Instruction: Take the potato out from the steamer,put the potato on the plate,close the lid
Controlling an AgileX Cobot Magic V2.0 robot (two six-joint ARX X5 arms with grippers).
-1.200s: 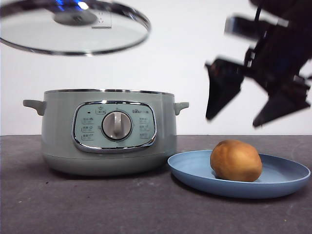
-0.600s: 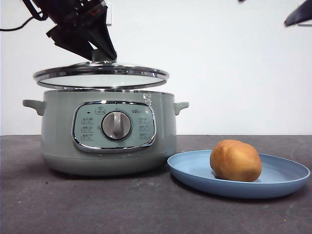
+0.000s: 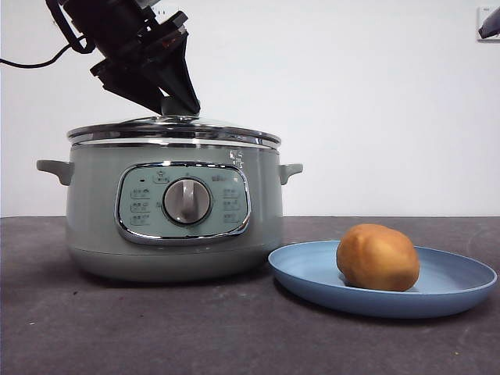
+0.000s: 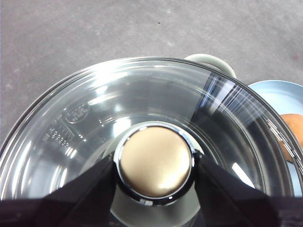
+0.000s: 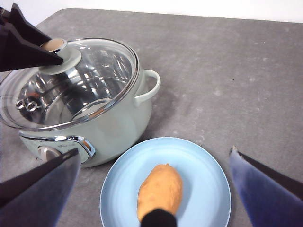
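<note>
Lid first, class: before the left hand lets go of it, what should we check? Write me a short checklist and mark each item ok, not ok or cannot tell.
1. Glass lid is down on the steamer rim: cannot tell, the far edge cannot be made out in the front view.
2. Lid sits level: ok, its chrome rim runs roughly parallel to the pot's top.
3. Left hand grips the knob: ok, a jaw at each side.
4. Potato is on the blue plate: ok.
5. Plate stands apart from the steamer: ok in the right wrist view.
6. Right hand is out of the way: ok, open, above the plate.
</note>
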